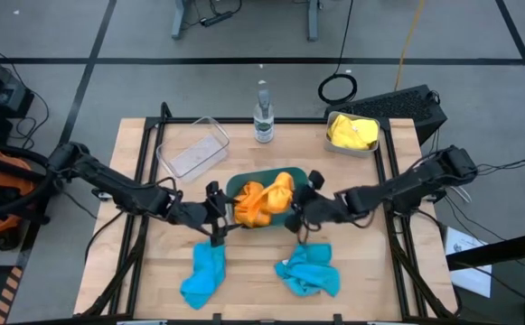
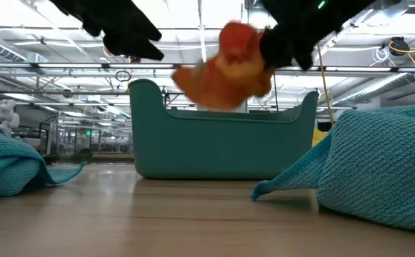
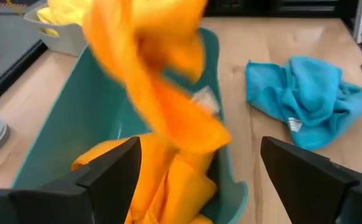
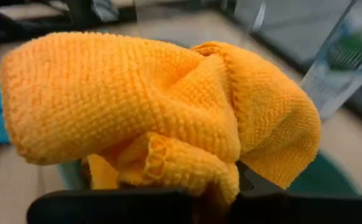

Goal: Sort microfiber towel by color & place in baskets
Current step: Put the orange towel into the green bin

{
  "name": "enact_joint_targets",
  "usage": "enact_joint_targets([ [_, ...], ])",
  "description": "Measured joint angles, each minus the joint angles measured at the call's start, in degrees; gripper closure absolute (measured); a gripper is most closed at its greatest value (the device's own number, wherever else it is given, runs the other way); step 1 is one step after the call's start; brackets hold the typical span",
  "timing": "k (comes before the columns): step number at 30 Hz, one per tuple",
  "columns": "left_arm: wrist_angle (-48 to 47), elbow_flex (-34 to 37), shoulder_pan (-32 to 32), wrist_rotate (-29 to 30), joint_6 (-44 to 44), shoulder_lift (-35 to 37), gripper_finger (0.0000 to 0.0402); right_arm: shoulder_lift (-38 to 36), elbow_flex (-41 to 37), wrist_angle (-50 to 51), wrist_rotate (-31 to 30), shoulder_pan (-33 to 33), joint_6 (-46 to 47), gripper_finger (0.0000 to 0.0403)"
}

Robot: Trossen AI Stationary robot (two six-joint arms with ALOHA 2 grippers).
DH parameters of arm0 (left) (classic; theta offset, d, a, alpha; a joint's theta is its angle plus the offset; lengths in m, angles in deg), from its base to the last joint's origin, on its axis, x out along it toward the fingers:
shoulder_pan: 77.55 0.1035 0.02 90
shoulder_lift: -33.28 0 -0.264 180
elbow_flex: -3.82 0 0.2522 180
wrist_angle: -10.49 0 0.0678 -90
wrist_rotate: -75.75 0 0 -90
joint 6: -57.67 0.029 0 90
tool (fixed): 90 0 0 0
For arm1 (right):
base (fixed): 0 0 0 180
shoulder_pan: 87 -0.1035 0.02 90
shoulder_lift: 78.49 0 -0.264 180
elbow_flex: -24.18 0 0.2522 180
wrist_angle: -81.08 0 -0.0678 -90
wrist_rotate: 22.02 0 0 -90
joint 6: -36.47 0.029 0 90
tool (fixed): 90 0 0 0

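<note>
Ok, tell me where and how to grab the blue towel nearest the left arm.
Take the blue towel at its raised upper bunch, beside the left end effector. Come straight down from above: it lies long but bunched up on the table, and that hump offers a pinchable fold.

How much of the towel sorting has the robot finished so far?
Partly done. Yellow towels already lie in the pale grey basket, and orange ones sit in the teal basket. The right gripper holds another orange towel above that basket; the left gripper waits open beside it. Two blue towels remain on the table, and the clear basket looks empty.
</note>
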State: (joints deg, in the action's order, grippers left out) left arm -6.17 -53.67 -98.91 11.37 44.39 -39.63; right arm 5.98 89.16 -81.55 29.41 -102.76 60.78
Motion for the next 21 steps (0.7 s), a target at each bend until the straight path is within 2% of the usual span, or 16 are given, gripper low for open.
enact_joint_targets([
  [5, -1.2, 0.0, -2.3, 0.1, 0.0, 0.7, 0.0068, 2.9, 0.0, 2.3, 6.0, 4.7, 4.9, 0.0379],
  [8, -1.1, 0.0, -3.7, 0.1, 0.0, 1.0, 0.0068, 3.7, 0.0, 4.3, 9.5, 6.2, 8.0, 0.0359],
  [21, -3.4, 0.0, -6.6, 0.4, -3.3, 1.0, 0.0068, 3.1, 0.0, 11.6, 12.3, 7.4, 10.6, 0.0175],
])
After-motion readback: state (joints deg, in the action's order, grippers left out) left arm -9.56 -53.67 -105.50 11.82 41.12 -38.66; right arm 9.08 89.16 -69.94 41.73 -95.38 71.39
